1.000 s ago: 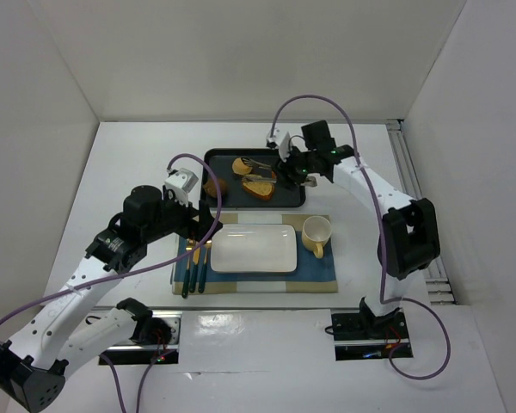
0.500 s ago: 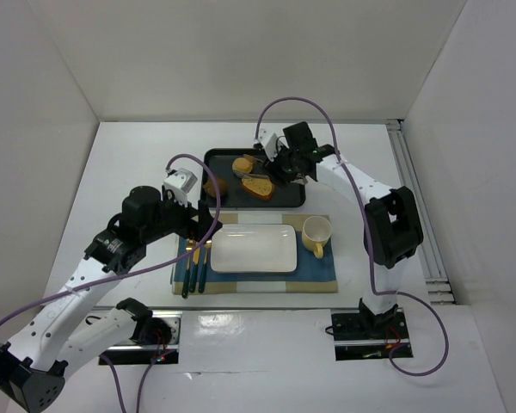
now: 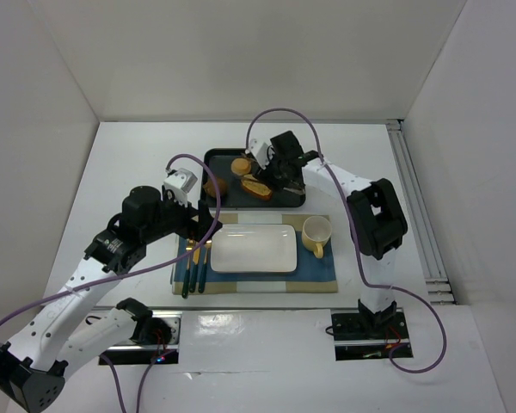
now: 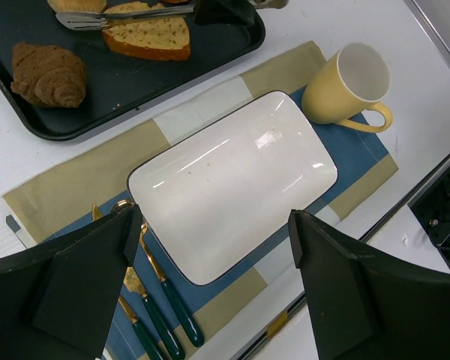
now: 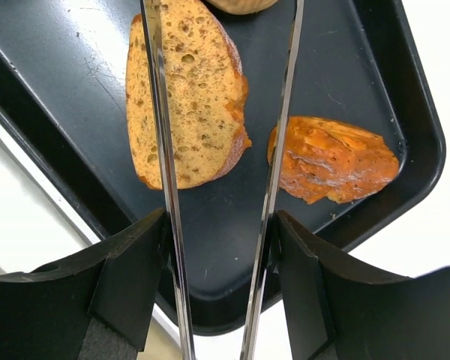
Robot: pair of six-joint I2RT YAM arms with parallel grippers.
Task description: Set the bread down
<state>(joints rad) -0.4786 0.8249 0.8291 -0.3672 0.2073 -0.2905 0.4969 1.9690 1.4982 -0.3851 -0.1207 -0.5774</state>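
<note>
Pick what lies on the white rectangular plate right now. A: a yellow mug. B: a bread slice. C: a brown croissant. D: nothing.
D: the white rectangular plate is bare; the brown-crusted bread slice lies on the black metal tray, with the open metal tongs over it.

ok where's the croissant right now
In the left wrist view, the croissant sits at the left end of the black tray, left of the bread slice.

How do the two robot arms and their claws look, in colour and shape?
The left arm and right arm have white links, black joints and a purple cable looping near the wrist. The left claw and right claw each have two black, blocky fingers.
</note>
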